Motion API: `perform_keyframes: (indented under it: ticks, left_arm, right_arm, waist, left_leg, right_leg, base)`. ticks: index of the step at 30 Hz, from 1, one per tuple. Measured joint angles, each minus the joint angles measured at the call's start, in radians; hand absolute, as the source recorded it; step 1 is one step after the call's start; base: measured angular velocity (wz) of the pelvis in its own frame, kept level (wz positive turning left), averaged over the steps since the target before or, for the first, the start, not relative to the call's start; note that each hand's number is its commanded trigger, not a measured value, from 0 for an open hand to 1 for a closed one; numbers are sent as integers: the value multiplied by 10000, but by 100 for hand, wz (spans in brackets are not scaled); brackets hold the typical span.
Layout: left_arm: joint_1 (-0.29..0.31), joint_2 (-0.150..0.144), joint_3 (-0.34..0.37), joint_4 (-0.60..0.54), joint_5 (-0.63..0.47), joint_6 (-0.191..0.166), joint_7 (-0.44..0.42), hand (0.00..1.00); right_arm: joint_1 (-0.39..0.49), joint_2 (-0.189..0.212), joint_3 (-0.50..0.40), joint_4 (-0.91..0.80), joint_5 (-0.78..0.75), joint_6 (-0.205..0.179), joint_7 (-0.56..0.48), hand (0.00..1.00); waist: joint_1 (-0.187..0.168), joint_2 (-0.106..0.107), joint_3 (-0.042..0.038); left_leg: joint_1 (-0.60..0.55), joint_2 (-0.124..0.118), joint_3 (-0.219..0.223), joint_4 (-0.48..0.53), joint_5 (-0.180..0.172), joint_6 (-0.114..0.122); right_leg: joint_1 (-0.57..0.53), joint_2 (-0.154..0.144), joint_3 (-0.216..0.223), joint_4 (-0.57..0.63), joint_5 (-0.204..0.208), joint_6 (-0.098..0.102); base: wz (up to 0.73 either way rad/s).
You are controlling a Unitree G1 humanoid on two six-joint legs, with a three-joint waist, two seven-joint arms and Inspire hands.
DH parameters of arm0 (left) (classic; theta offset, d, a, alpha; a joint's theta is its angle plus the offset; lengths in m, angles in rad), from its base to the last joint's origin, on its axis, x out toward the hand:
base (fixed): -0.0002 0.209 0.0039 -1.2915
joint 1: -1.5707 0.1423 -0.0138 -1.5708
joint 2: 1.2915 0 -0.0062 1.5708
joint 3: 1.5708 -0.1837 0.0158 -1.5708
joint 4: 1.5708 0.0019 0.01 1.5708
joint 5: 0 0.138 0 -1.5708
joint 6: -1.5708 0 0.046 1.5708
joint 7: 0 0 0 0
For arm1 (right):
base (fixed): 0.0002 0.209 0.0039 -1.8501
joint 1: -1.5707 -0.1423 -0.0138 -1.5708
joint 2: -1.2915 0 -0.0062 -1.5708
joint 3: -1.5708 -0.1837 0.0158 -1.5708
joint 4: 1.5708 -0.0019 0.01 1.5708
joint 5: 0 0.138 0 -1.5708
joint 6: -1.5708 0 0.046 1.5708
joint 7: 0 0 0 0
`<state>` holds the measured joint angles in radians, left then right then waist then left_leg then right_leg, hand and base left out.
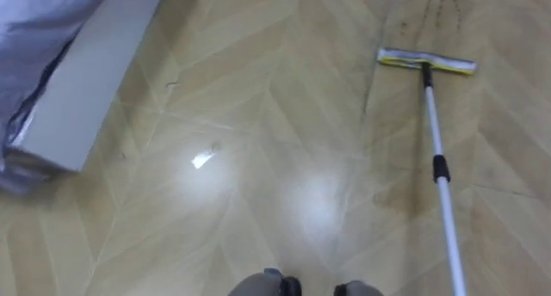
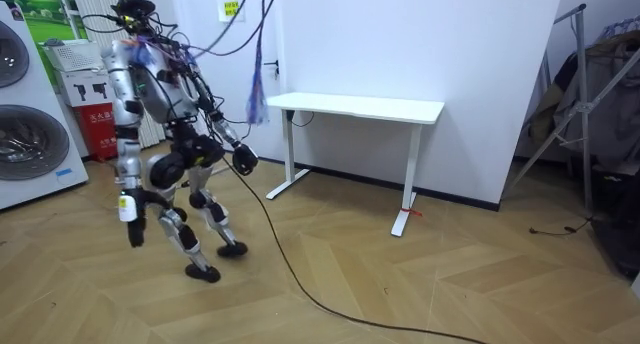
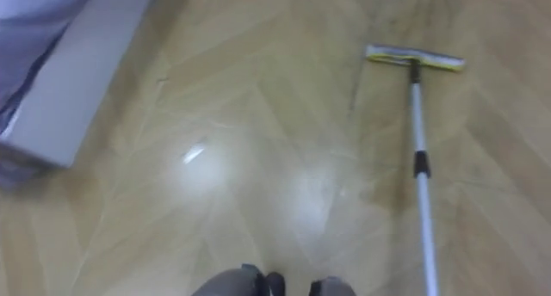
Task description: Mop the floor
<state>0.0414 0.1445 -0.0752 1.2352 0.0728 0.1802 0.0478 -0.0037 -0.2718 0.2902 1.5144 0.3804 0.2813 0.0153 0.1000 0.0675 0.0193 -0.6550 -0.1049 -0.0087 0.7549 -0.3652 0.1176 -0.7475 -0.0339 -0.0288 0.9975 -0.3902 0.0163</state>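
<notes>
Mop (image 1: 435, 150) lies on the wooden floor (image 1: 284, 115) ahead and to the robot's right. Its yellow-edged head (image 1: 426, 62) is flat on the boards, and the white pole runs back toward the lower right edge of the eye views. Dark scuffs (image 1: 435, 10) sit just beyond the head.

In the room view one robot hand (image 2: 134, 231) hangs low by the legs and the other robot hand (image 2: 243, 160) reaches forward. Whether either is closed on anything cannot be told.

The stroke would likely go best with the head kept flat, pushed straight over the scuffs and drawn back in overlapping lanes.

A yellow wall sign (image 2: 232, 8) and a red box (image 2: 98, 119) carry print too small to read; the mop shows none.
</notes>
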Motion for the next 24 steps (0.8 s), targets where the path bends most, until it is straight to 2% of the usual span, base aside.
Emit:
perform_keyframes:
  ticks: [1, 2, 3, 4, 5, 6, 7, 8, 9, 10, 11, 13, 14, 15, 16, 17, 18, 19, 20, 21, 22, 23, 24]
  left_arm:
    - [9, -39, 26, 3, 0, 61, 137, 0]
    - [19, -51, 27, 7, -16, 150, 304, 0]
    - [17, -55, 23, 20, -25, 180, 388, 0]
    - [-35, -139, -5, 16, -29, 181, 500, 0]
    - [-100, -137, -127, 16, -70, 181, 500, 0]
    - [-110, -112, -226, 12, -98, 184, 503, 0]
    - [-121, -31, -317, 19, -238, 198, 526, 0]
    - [-115, 58, -515, 31, -425, 250, 573, 0]
    - [-82, 76, -559, 45, -441, 280, 574, 0]
    - [25, 152, -563, 42, -429, 324, 574, 0]
    - [105, 274, -561, 33, -401, 326, 574, 0]
    - [203, 445, -555, 35, -372, 321, 573, 0]
    - [256, 531, -559, 29, -374, 320, 546, 0]
    - [270, 569, -565, 23, -373, 320, 505, 0]
    - [336, 611, -562, -43, -348, 309, 409, 0]
    - [409, 627, -561, -131, -344, 305, 258, 0]
    - [506, 604, -564, -158, -333, 313, 171, 0]
    - [631, 544, -557, -186, -310, 362, 13, 0]
    - [623, 506, -444, -159, -179, 439, -125, 0]
    - [596, 497, -442, -147, -124, 448, -181, 0]
    - [580, 422, -365, -146, 2, 437, -204, 0]
    - [530, 325, -230, -138, 87, 389, -202, 0]
    - [492, 292, -210, -126, 86, 325, -202, 0]
  right_arm:
    - [-49, 144, 9, 1, -201, 6, -74, 100]
    - [-128, 268, 23, -2, -435, 20, -149, 100]
    - [-189, 339, 18, -9, -550, 66, -212, 100]
    - [-186, 376, -127, -7, -681, 207, -300, 100]
    - [-284, 385, -435, 137, -733, 380, -358, 100]
    - [-395, 354, -555, 204, -746, 449, -386, 100]
    - [-822, 235, -792, 405, -801, 475, -458, 100]
    - [-1398, 23, -845, 457, -803, 484, -567, 100]
    - [-1697, -115, -863, 456, -811, 458, -616, 100]
    - [-2313, -356, -865, 369, -863, 344, -680, 100]
    - [-2822, -540, -844, 258, -837, 141, -684, 100]
    - [-3298, -708, -766, -109, -710, -189, -648, 100]
    - [-3505, -755, -780, -402, -669, -345, -580, 100]
    - [-3551, -785, -787, -483, -577, -430, -545, 100]
    - [-3588, -801, -837, -531, -268, -435, -413, 100]
    - [-3522, -757, -1015, -526, -118, -431, -257, 100]
    - [-3412, -743, -1081, -526, -41, -431, -210, 100]
    - [-3061, -748, -1054, -523, 325, -448, -126, 100]
    - [-2610, -760, -1059, -361, 544, -541, -12, 100]
    - [-2390, -777, -1041, -247, 542, -544, 22, 100]
    - [-1892, -829, -938, 50, 526, -543, 28, 100]
    - [-1190, -759, -761, 95, 503, -534, -60, 100]
    - [-808, -765, -732, 100, 497, -519, -115, 100]
  waist:
    - [-104, 5, -4]
    - [-270, -39, 27]
    - [-394, -60, 16]
    - [-530, -53, 36]
    - [-539, -62, 42]
    - [-538, -74, 38]
    - [-471, -236, 98]
    - [-226, -320, 118]
    - [-104, -389, 159]
    - [84, -432, 147]
    - [251, -609, 168]
    - [459, -764, 166]
    - [462, -776, 166]
    - [476, -784, 172]
    - [542, -777, 150]
    - [570, -823, 131]
    - [597, -821, 89]
    - [603, -770, 58]
    - [595, -768, 51]
    - [590, -766, 23]
    - [552, -677, 32]
    - [393, -501, -54]
    - [333, -421, -90]
  left_leg:
    - [148, -119, -459, -122, 23, -103]
    - [196, -233, -857, -30, -80, -299]
    - [203, -300, -967, 101, -134, -389]
    - [197, -315, -1091, 438, -227, -586]
    - [168, -315, -1006, 902, -265, -685]
    - [96, -297, -936, 1205, -291, -742]
    - [-128, -225, -587, 1917, -307, -771]
    - [-365, -50, -227, 2691, -311, -780]
    - [-494, 44, -161, 3065, -312, -780]
    - [-720, 170, -132, 3721, -267, -855]
    - [-912, 304, -61, 4210, -162, -1029]
    - [-1203, 433, -77, 4277, -144, -1205]
    - [-1470, 448, -82, 3620, -155, -1216]
    - [-1593, 414, -74, 3164, -141, -1235]
    - [-1734, 374, -32, 2039, 2, -1251]
    - [-1698, 249, -3, 1234, 583, -1026]
    - [-1579, 214, 27, 1077, 726, -885]
    - [-1249, 259, 263, 884, 811, -533]
    - [-986, 268, 595, 797, 771, -295]
    - [-892, 240, 728, 782, 712, -156]
    - [-674, 179, 955, 798, 539, 4]
    - [-506, 116, 1022, 819, 364, 124]
    - [-404, 72, 1024, 799, 285, 160]
  right_leg:
    - [49, 24, 18, -1371, 15, 2]
    - [259, -8, 0, -2219, 336, -39]
    - [413, -59, -87, -2225, 578, -181]
    - [631, -307, -508, -2053, 501, -501]
    - [848, -552, -966, -1736, 121, -597]
    - [908, -635, -1112, -1563, -68, -637]
    - [904, -760, -1213, -1049, -529, -683]
    - [846, -805, -1247, -534, -891, -772]
    - [847, -816, -1338, -356, -1018, -867]
    - [854, -781, -1441, -41, -1248, -994]
    - [875, -738, -1481, 159, -1422, -1103]
    - [1068, -556, -1527, 90, -1501, -1226]
    - [1249, -323, -1411, -76, -1523, -1266]
    - [1363, -235, -1354, -163, -1543, -1270]
    - [1589, -55, -1210, -394, -1580, -1234]
    - [1822, -3, -1010, -564, -1683, -1113]
    - [1955, 3, -936, -684, -1709, -1065]
    - [2241, -8, -815, -908, -1776, -932]
    - [2447, -45, -454, -897, -1844, -799]
    - [2464, -75, -265, -772, -1854, -729]
    - [2357, -230, -135, -158, -1652, -347]
    - [2258, -380, -163, 356, -1320, -58]
    - [2200, -426, -166, 590, -1135, 49]
  base:
    - [-72]
    - [-47]
    - [17]
    - [72]
    - [87]
    - [92]
    - [63]
    - [43]
    - [11]
    - [6]
    - [9]
    - [36]
    - [65]
    - [79]
    - [68]
    - [56]
    - [35]
    - [23]
    - [22]
    - [14]
    - [12]
    - [9]
    - [0]
